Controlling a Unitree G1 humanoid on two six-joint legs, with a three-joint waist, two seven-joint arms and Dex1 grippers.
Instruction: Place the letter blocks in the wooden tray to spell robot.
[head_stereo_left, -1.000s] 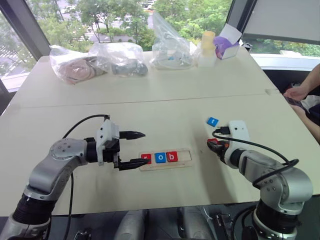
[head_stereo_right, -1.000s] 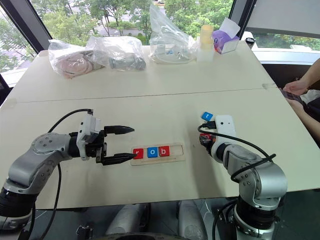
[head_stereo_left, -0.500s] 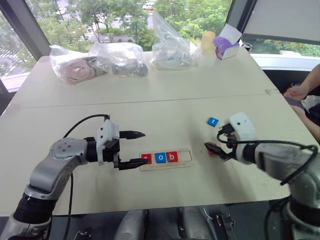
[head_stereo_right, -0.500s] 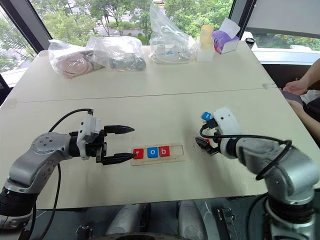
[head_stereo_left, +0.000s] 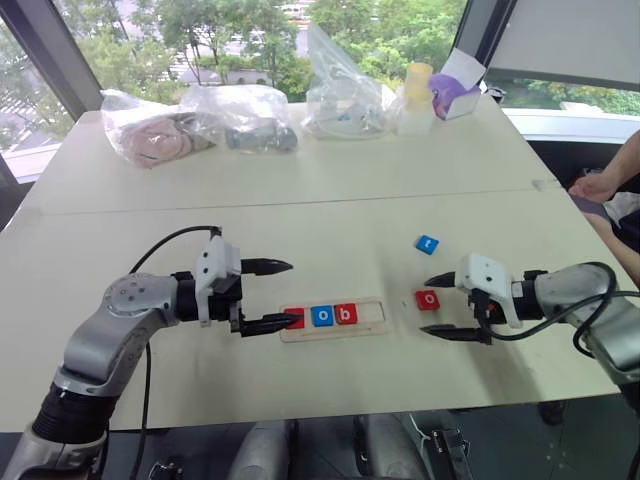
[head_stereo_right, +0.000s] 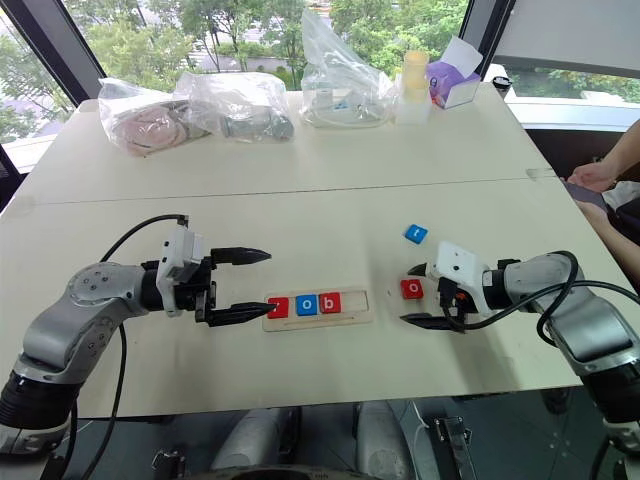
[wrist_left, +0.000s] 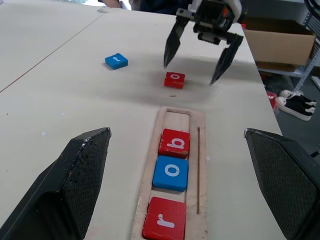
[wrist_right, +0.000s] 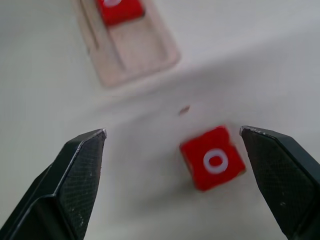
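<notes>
Right of the long pale wooden tray (head_stereo_left: 332, 318), the flat red "o" tile (head_stereo_left: 428, 299) is seen lying free between the wide-spread right gripper (head_stereo_left: 447, 306) fingers; its slightly skewed set, seemingly, is given in the right wrist view. The left gripper (head_stereo_left: 268, 296), gaping and empty, is held at the tray's left end.

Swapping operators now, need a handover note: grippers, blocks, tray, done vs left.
Left gripper: fingers open, empty, at the left end of the wooden tray.
Right gripper: fingers open, empty, pointing at the red o block, which lies flat on the table right of the tray.
Blue t block: on the table, farther back from the tray.
Done: r, o, b seated in the tray from its left end.
Left: second o, then t, into the tray's free right end.
</notes>
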